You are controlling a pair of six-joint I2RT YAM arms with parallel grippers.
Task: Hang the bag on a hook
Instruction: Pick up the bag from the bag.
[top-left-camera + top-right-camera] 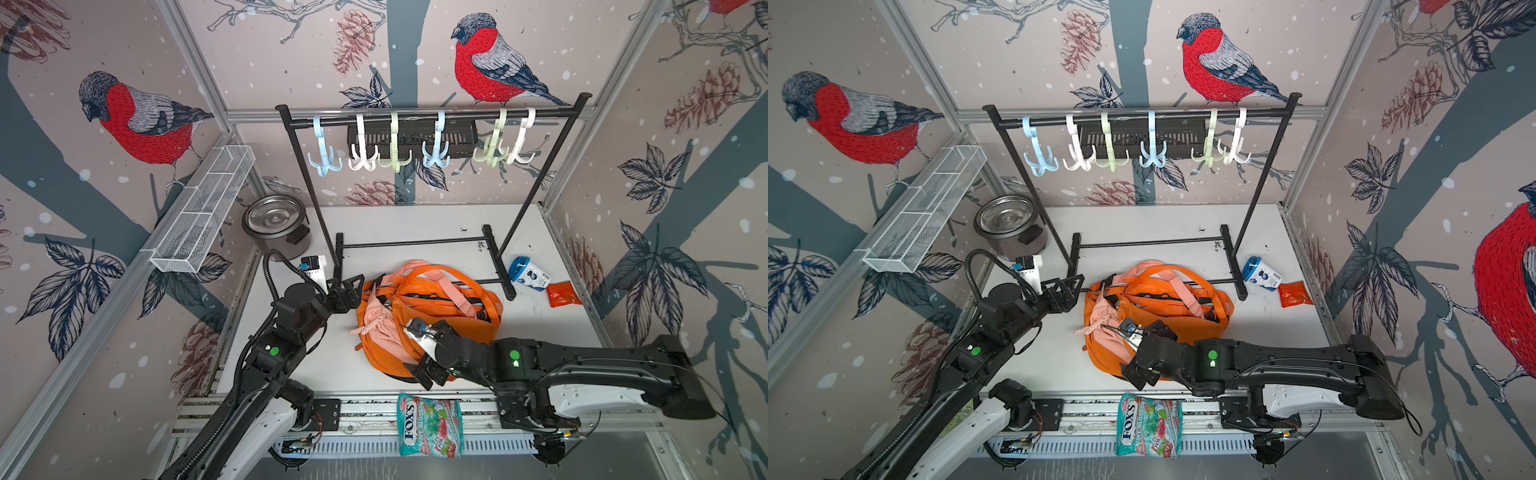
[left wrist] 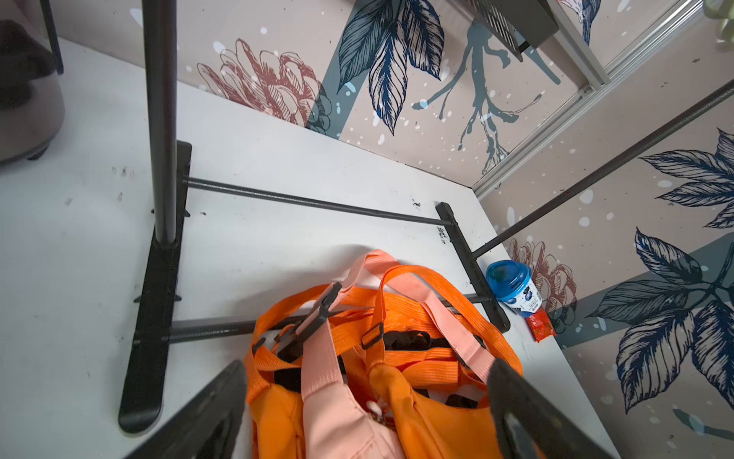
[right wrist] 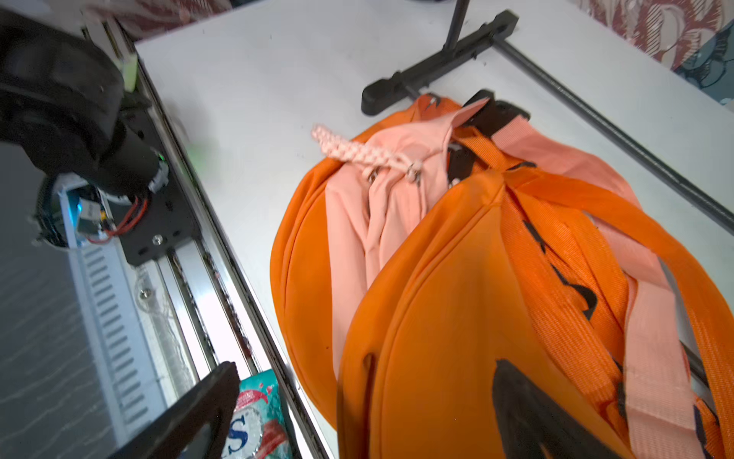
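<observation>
The orange bag (image 1: 428,320) is lying slumped on the table, its length running front to back. Its straps (image 1: 436,279) are spilling over the rack (image 1: 415,118) base, below the hooks (image 1: 435,154). The left gripper (image 1: 355,289), jaws spread and empty, is facing that strap end from just beside it, so it looks better placed. The right gripper (image 1: 419,353), equally wide and empty, is hanging over the bag's near end.

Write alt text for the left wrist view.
An orange and pink bag lies slumped on the white table, straps across a lower bar of the black rack, seen between the open left fingers. A blue-lidded cup and red packet are by the rack's far foot.
</observation>
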